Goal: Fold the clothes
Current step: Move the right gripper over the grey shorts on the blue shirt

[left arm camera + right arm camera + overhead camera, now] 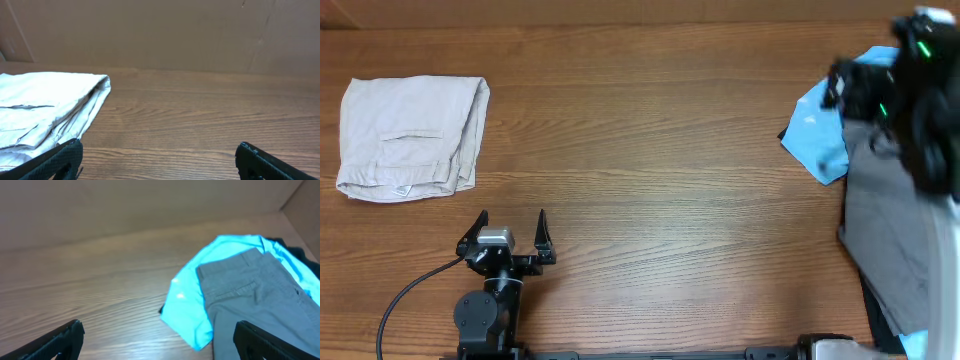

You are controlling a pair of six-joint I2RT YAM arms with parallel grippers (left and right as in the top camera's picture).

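The dark grey shorts (885, 225) lie unfolded at the table's right edge, partly on a light blue T-shirt (817, 130). In the right wrist view the shorts (250, 295) show a slit pocket and lie across the T-shirt (190, 305). My right gripper (157, 328) hangs open above the table just left of this pile, with nothing between its fingers. In the overhead view the right arm (910, 85) is blurred and covers the top of the pile. My left gripper (512, 228) stands open and holds nothing near the front left, far from the shorts.
Folded pale beige shorts (412, 137) lie at the back left, seen just left of the left fingers (45, 110). A dark garment (882, 312) peeks from under the grey shorts. A brown wall rises behind the table.
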